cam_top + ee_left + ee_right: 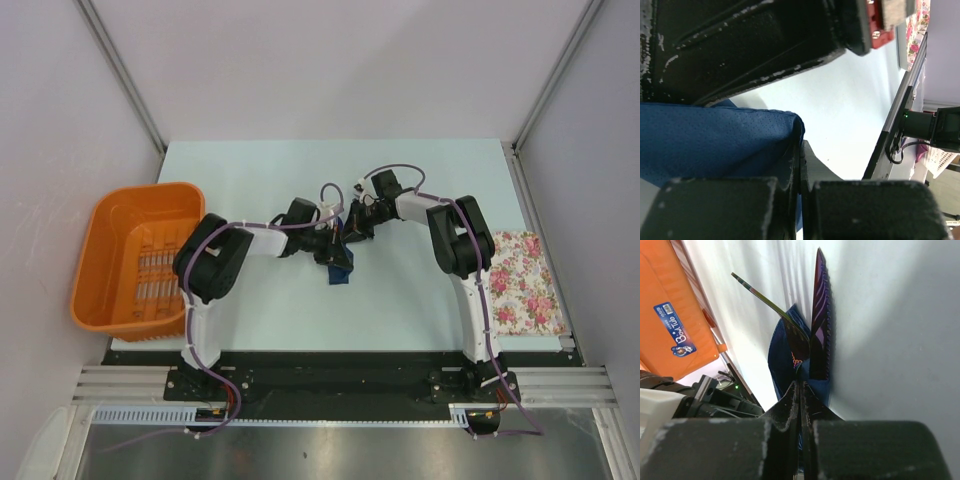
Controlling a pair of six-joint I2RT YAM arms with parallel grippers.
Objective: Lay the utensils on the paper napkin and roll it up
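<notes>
A: Entry one, the pincers?
B: Left gripper (801, 150): clenched on an edge of the thin navy paper napkin (715, 135). Right gripper (800, 386): clenched on the same napkin's other end, at mid-table.
A: Contents?
B: Two slim purple metal utensils (819, 315), one serrated, jutting from the folds.
A: Unclear?
B: Their lower ends are hidden in the napkin. Whether the right pads pinch them too, I cannot tell.
</notes>
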